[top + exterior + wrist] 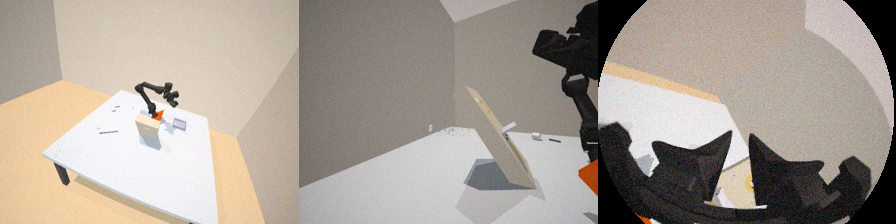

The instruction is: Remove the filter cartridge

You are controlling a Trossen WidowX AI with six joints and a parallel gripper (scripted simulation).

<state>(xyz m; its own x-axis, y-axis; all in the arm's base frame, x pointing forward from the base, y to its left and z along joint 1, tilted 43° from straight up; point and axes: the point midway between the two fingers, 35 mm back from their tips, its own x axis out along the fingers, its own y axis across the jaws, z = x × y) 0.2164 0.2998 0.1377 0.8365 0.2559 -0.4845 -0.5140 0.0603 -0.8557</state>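
Observation:
The beige service panel (147, 127) (495, 137) (735, 187) leans on the table, its face towards the arm. On its face a yellow ring (485, 107) (749, 183) shows near the top, and a white bar (509, 128) sticks out at the middle. The cartridge and its slots cannot be made out clearly. My gripper (176, 99) (741, 135) is raised in the air on the tray's side, away from the panel. Its fingers are part open, a narrow gap between them, with nothing held. The grey tray (178, 128) stands on the table, no cartridge visible in it.
An orange block (158, 116) (590, 175) sits at the arm's base, behind the panel. A long grey bar (109, 132) and a small pinkish piece (113, 110) lie on the table. A pale cylinder (536, 136) and a dark bar (554, 140) lie beyond the panel.

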